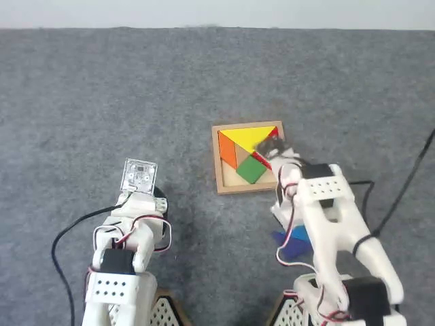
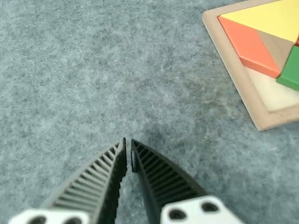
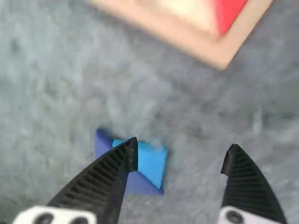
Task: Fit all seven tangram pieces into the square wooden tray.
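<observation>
The square wooden tray [image 1: 248,190] lies mid-table holding a yellow triangle [image 1: 251,137], an orange parallelogram [image 1: 226,148], a brown piece [image 1: 241,157], a green square [image 1: 251,170] and a red piece [image 1: 274,132]. On the carpet beside the tray's near right corner, a light blue triangle [image 3: 149,161] lies partly over a darker blue piece [image 3: 105,144]; both sit under the right arm [image 1: 293,243]. My right gripper [image 3: 182,151] is open just above them, one fingertip [image 3: 131,144] over the blue pieces. My left gripper [image 2: 128,142] is shut and empty over bare carpet, left of the tray [image 2: 233,65].
Grey carpet covers the table, with open room left of and behind the tray. Cables trail from both arms, the left one toward the near edge and the right one off to the right. The right arm's body overhangs the tray's right side.
</observation>
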You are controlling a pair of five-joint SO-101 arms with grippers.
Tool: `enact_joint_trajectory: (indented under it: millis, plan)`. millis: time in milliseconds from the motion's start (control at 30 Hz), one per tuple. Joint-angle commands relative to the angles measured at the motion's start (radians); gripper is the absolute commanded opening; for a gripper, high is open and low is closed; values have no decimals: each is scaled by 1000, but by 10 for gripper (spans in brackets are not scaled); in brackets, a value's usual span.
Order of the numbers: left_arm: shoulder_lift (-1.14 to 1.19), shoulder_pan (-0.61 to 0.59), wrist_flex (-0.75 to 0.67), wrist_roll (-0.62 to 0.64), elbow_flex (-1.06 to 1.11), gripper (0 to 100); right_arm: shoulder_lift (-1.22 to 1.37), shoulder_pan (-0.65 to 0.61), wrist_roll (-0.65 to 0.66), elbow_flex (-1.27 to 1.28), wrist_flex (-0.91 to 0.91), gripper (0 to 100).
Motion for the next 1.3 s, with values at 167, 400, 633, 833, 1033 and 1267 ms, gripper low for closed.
enact_joint_trajectory:
  millis: [167, 400, 633, 833, 1033, 1267]
  plan:
    - [-12, -5, 2, 8, -8, 15, -50, 35, 193, 80, 16, 293]
    - [-12, -5, 2, 8, -8, 15, -50, 28, 292, 107, 21, 292]
    - [-12, -5, 2, 8, -8, 15, -4, 27, 315, 94, -13, 200]
    - [-12, -5, 2, 8, -8, 15, 117, 27, 319, 21, -99, 243]
    - [-12, -5, 2, 8, -8, 15, 182, 27, 321, -25, -104, 246]
    - [-12, -5, 2, 8, -8, 15, 189, 33, 316, -25, -96, 188]
